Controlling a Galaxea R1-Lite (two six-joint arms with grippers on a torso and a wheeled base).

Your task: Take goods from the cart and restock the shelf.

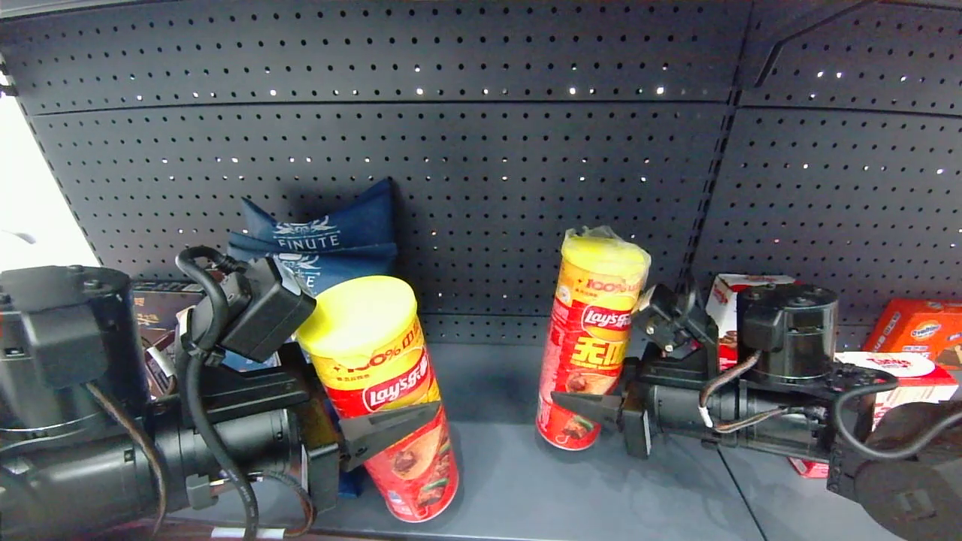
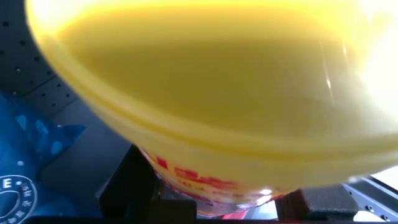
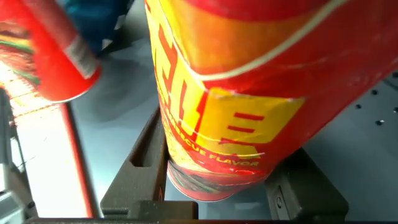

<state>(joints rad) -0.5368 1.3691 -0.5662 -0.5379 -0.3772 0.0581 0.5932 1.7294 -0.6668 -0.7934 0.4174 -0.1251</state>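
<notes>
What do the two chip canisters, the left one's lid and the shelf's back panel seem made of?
Left canister and right canister: probably cardboard tubes, glossy printed wrap catching highlights. Left lid: smooth yellow plastic, apparently. Back panel: dark, matt-painted sheet metal, judging by punched holes.

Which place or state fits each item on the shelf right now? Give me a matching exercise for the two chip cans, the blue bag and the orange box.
Things:
1. left can
2. right can
3. blue bag
4. orange box

States:
a. at the far right of the shelf
b. at the back, against the pegboard
c. nearly upright, in the right gripper
d. clearly tilted, in the left gripper

Pairs: 1-d, 2-c, 3-b, 4-a.
</notes>
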